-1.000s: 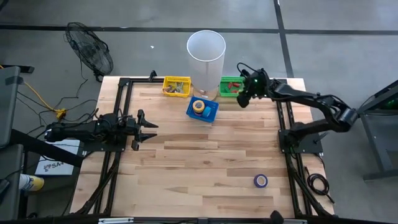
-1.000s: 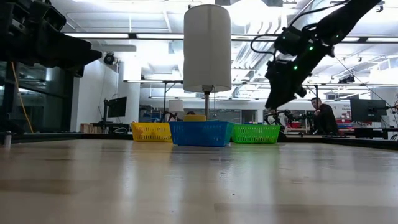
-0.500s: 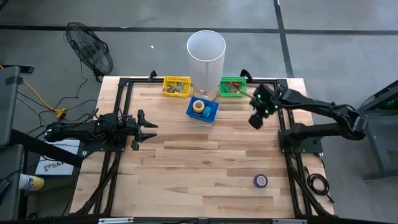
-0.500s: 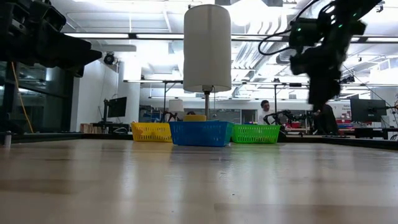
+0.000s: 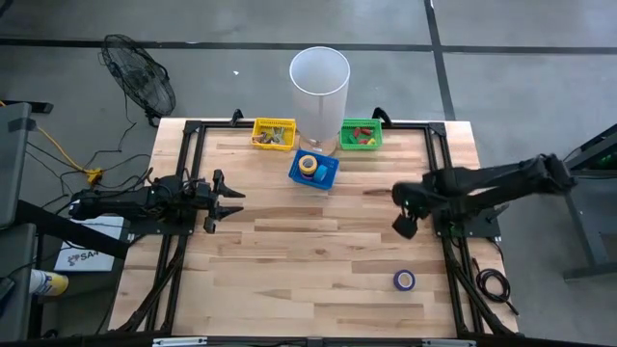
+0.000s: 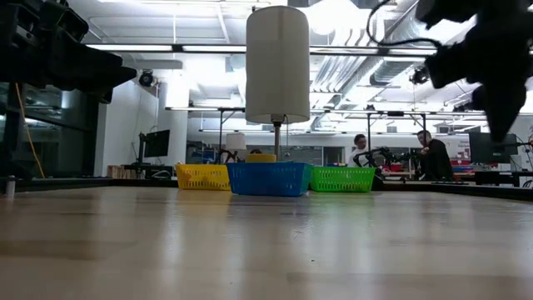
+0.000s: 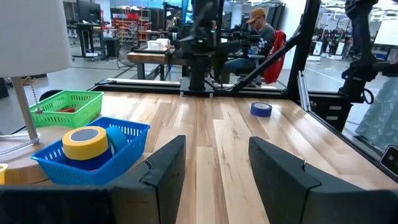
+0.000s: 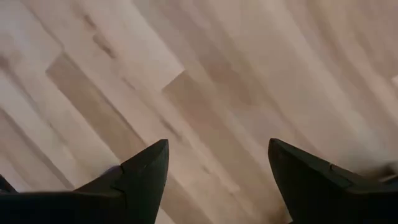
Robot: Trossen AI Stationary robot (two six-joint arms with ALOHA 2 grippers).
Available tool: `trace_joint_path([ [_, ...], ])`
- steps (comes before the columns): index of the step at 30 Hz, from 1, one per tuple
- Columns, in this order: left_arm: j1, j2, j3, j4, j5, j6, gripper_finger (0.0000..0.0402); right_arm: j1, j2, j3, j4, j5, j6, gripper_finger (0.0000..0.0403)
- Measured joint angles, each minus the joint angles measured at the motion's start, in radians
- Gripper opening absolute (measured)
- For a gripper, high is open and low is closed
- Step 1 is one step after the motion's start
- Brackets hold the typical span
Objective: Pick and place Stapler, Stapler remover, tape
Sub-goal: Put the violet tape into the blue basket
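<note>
The right end effector (image 5: 405, 225) hangs above bare counter (image 5: 289, 251), fingers spread and empty, probably so it can come down over the purple tape (image 5: 404, 280), which lies flat nearer the front edge. The left end effector (image 5: 231, 200) waits well to the left of that tape, spread too. Beyond the tape stand three baskets: yellow (image 5: 274, 133), blue (image 5: 314, 169) with a yellow roll (image 5: 308, 164) in it, and green (image 5: 361, 134).

Purple tape roll (image 5: 404, 280) flat on table — yellow tape (image 5: 308, 165) in blue basket (image 5: 325, 175)

Yellow basket (image 5: 274, 133), blue basket (image 5: 314, 170) (yellow tape (image 5: 308, 164) inside), green basket (image 5: 362, 134), purple tape (image 5: 404, 280).
</note>
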Motion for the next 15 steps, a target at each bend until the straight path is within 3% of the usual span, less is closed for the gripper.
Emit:
trace_joint_path([
  [9,0.0,0.0,0.0,0.0,0.0,0.0,0.0175,0.311,0.0,0.0,0.048,0.079,0.313,0.0266],
  [15,0.0,0.0,0.0,0.0,0.0,0.0,0.0175,0.492,0.035,0.0,0.178,0.166,0.445,0.0265],
])
